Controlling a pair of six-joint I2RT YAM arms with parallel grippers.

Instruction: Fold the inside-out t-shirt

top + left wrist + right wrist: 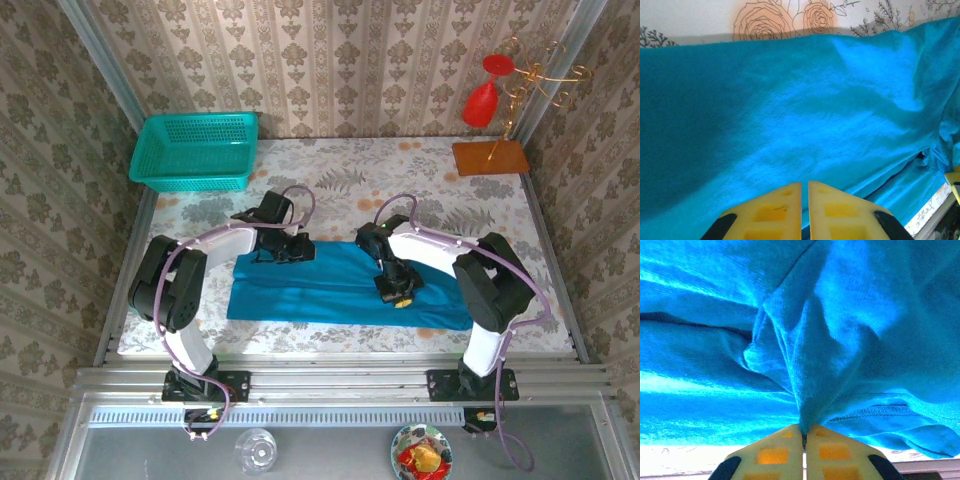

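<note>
T-shirt point(350, 285): soft teal cloth. A fine knit rib is noted in the right wrist view. The surface is matt with a faint sheen on the folds, and a stitched hem is seen.
Fingers of left gripper point(805, 184) and right gripper point(804, 428): yellow plastic, smooth, matt.
Basket point(195, 150): teal plastic mesh, slightly glossy.
Table point(330, 185): covered by a flower-printed sheet, smooth, low gloss.
Frame rail point(340, 380): bare metal, brushed look.
Stand base point(490, 158): brown, wood-like.
Red glass point(482, 100): glossy.

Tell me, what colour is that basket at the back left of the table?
The basket is teal green, seen best in the top external view.
</note>
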